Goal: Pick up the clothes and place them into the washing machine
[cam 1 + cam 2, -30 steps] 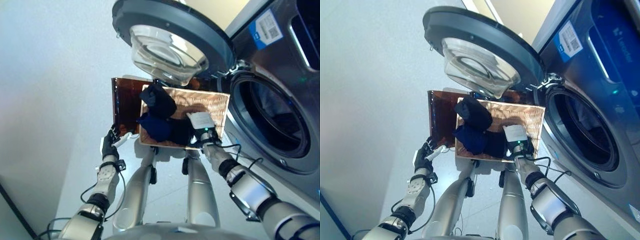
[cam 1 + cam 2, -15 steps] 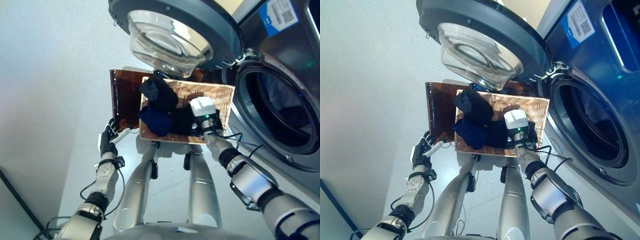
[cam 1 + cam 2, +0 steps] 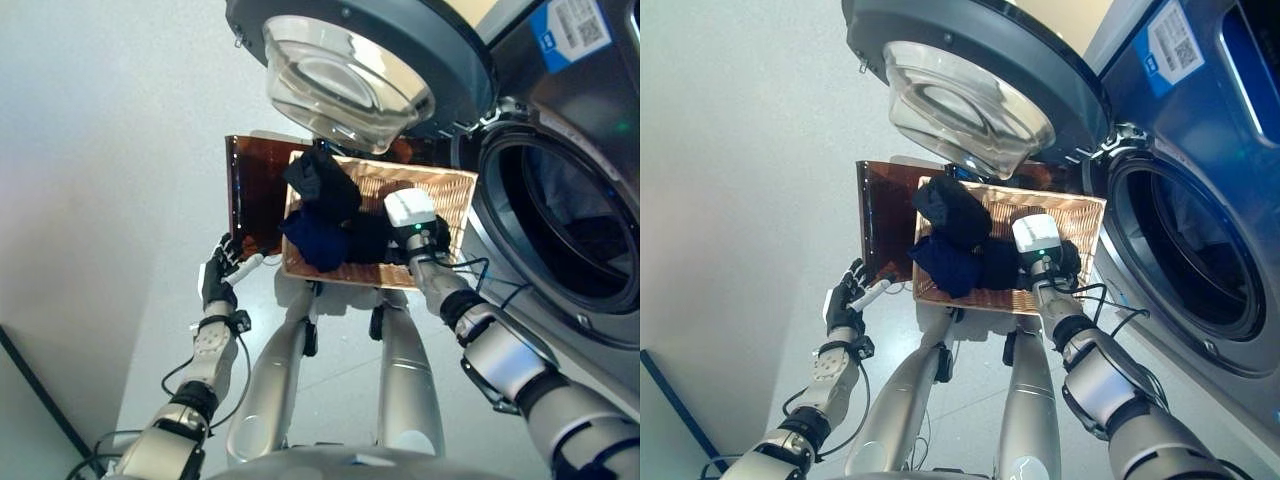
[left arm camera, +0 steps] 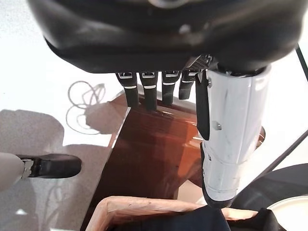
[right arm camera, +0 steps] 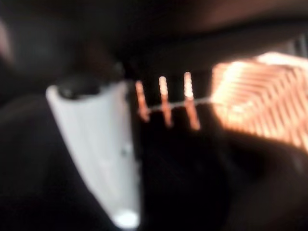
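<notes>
I see my left arm coming up from the lower left, bent at the elbow, forearm pointing upward. The left hand (image 3: 217, 283) is raised with its fingers (image 4: 144, 91) straight in a row and the white-covered thumb (image 4: 226, 139) standing out beside them; it holds nothing. My right arm reaches forward from the lower right, stretched out far. The right hand (image 3: 425, 238) points down and its fingers are hidden, so I cannot tell their state.

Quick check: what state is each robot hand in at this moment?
Left robot hand: open, fingers straight, holding nothing, beside the brown stand.
Right robot hand: down among the dark clothes in the basket; grip cannot be told.
</notes>
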